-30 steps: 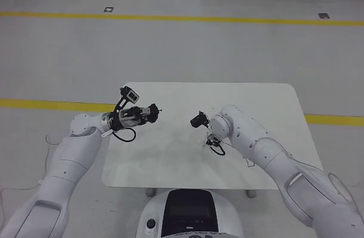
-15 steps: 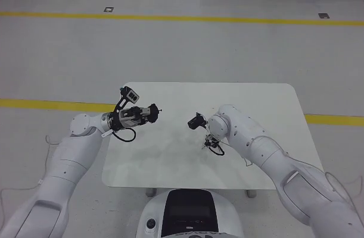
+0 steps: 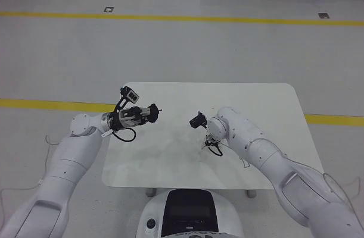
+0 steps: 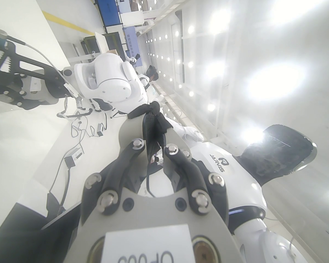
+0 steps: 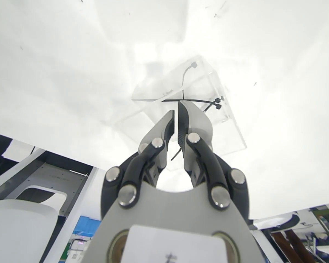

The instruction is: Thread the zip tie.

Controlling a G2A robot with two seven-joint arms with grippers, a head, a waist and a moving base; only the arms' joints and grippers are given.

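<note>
My right gripper (image 5: 176, 109) points down at the white table (image 3: 259, 101), over a clear plastic box (image 5: 224, 127). Its fingers are slightly apart with nothing held; beneath them lies a thin black zip tie (image 5: 183, 95), whose tail (image 5: 176, 153) shows behind the pads. One more black zip tie lies in the box under the fingertips, and another (image 5: 187, 71) lies farther off. In the top view this gripper (image 3: 212, 143) sits near the table's middle. My left gripper (image 3: 158, 110) hangs above the table's left part, pointing right. Its fingertips (image 4: 153, 110) are pressed together, and I cannot make out anything held.
The table's far half and right side are bare white surface. A yellow floor line (image 3: 39, 103) runs behind the table. The gap between the two grippers is roughly a gripper's length.
The right arm's wrist shifted slightly left and back over the box. The left arm has stayed still.
</note>
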